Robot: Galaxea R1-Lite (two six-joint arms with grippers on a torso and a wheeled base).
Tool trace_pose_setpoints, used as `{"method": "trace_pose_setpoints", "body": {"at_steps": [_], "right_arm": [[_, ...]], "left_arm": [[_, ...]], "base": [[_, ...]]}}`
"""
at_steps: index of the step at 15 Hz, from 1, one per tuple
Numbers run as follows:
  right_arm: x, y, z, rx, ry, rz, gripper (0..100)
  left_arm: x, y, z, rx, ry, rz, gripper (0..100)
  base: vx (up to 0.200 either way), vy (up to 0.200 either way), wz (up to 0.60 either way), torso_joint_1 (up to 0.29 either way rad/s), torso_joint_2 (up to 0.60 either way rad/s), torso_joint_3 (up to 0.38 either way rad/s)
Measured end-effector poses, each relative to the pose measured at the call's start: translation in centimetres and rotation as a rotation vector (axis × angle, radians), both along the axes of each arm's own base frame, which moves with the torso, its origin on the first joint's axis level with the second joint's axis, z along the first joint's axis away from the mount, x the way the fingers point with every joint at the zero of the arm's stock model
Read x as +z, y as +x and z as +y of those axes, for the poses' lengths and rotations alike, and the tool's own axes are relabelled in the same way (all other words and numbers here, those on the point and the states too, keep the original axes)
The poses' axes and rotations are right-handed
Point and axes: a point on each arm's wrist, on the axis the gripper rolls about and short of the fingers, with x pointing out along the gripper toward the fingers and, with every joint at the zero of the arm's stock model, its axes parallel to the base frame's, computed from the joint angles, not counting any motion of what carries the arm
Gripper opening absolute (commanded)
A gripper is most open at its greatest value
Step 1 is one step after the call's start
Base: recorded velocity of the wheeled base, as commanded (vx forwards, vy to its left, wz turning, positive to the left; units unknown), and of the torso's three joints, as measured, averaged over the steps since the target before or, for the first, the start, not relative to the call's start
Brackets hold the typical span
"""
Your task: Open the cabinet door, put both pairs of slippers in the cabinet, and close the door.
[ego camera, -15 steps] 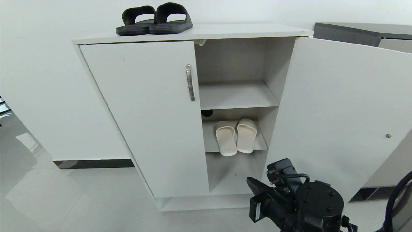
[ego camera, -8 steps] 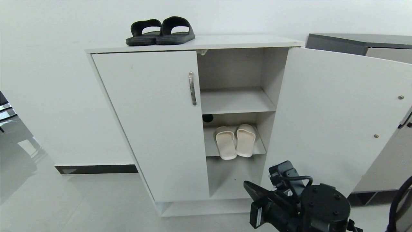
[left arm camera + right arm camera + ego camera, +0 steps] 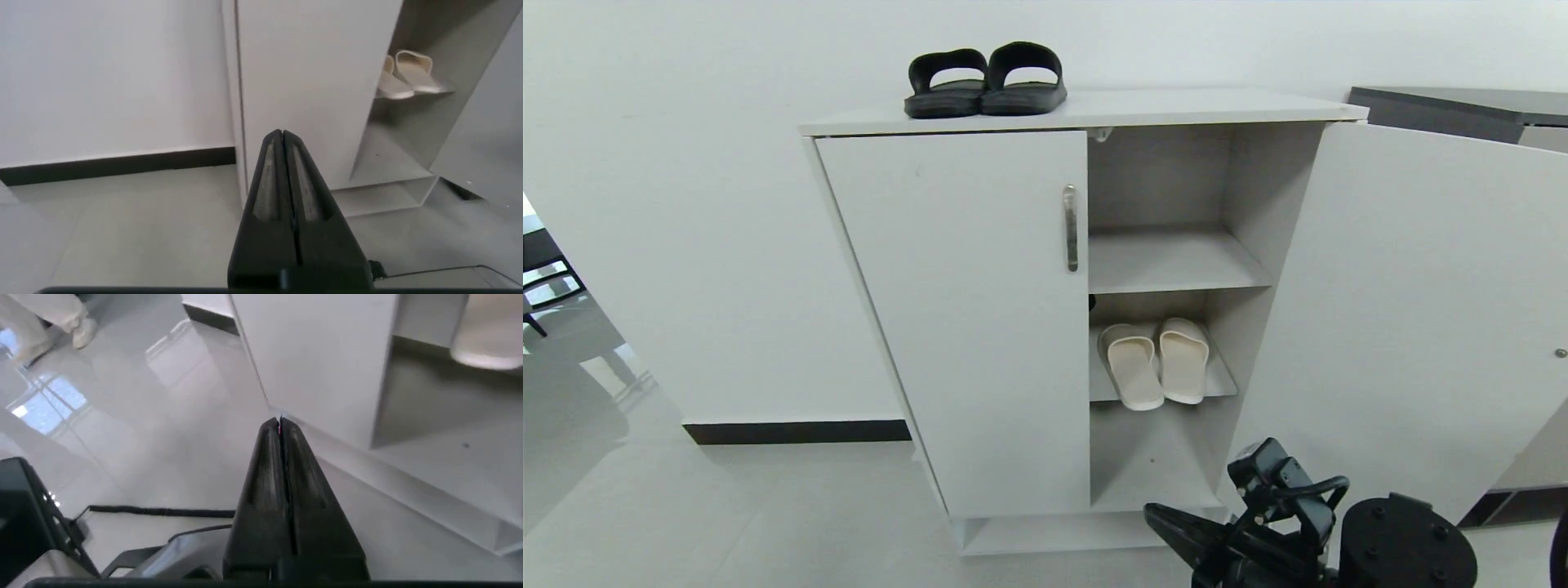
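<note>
Black slippers [image 3: 986, 80] are still waiting atop the cabinet [image 3: 964, 327], white slippers [image 3: 1156, 363] already inside, as the camera is shifting, left gripper [image 3: 282, 135] and right gripper [image 3: 280, 423] jaws closed, empty.

Plain indoor room, shoe cabinet [image 3: 980, 327], glossy floor [image 3: 727, 514]

Bright even light, soft shadows inside cabinet [image 3: 980, 327], pale glare on glossy floor [image 3: 57, 400], edges bowed

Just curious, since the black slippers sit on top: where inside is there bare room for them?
The upper shelf is bare, and so is the cabinet floor below. The middle shelf is crowded: the white slippers fill most of it.
</note>
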Motion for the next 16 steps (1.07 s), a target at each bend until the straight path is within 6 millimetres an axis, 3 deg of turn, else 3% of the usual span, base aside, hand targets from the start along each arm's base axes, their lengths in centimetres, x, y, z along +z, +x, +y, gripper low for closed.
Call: {"method": "trace_pose_setpoints", "body": {"at_steps": [12, 16], "right_arm": [[-1.7, -1.0, -1.0, 0.061, -0.084, 0.007, 0], [-1.8, -1.0, -1.0, 0.064, -0.084, 0.008, 0]], "left_arm": [[0.0, 0.0, 0.0, 0.001, -0.003, 0.000, 0], [0.0, 0.0, 0.0, 0.002, -0.003, 0.001, 0]], "base": [[0.000, 0.200, 0.00, 0.003, 0.00, 0.002], [0.000, 0.000, 0.00, 0.000, 0.00, 0.000]]}}
